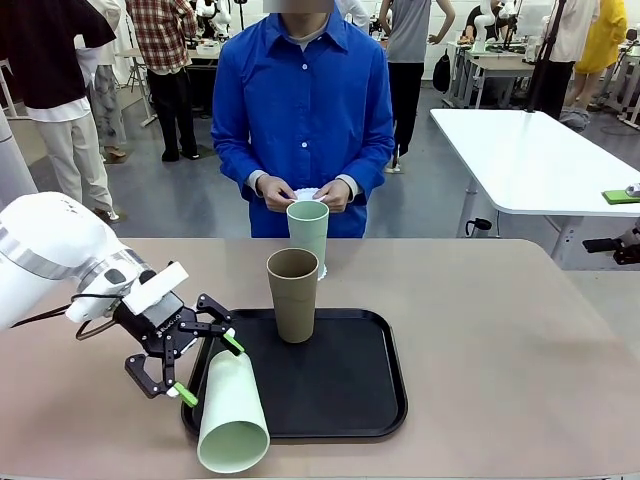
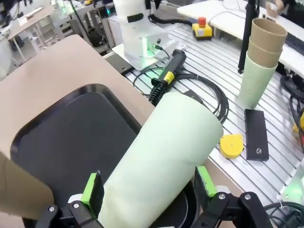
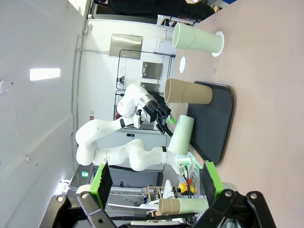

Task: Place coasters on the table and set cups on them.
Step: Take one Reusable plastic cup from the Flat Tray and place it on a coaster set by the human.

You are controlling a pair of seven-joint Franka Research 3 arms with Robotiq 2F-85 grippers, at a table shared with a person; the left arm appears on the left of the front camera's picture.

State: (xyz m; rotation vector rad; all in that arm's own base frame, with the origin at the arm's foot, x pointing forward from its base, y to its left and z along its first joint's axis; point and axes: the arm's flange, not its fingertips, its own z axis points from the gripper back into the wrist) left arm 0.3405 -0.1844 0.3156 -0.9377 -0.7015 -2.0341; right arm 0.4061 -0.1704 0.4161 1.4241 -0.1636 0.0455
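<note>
Left wrist view: the left gripper (image 2: pixel 148 186), spread wide, straddles the tipped mint cup (image 2: pixel 166 142) lying between its pads (image 2: pixel 92 191) on the tray (image 2: pixel 57 142). Probably light, stiff, slick and tapered: take it mid-body. The right gripper (image 3: pixel 156 178) is spread, empty.

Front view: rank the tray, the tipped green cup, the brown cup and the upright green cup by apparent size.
1. Tray
2. Tipped green cup
3. Brown cup
4. Upright green cup
The cups' order may only reflect nearness to the camera.
</note>
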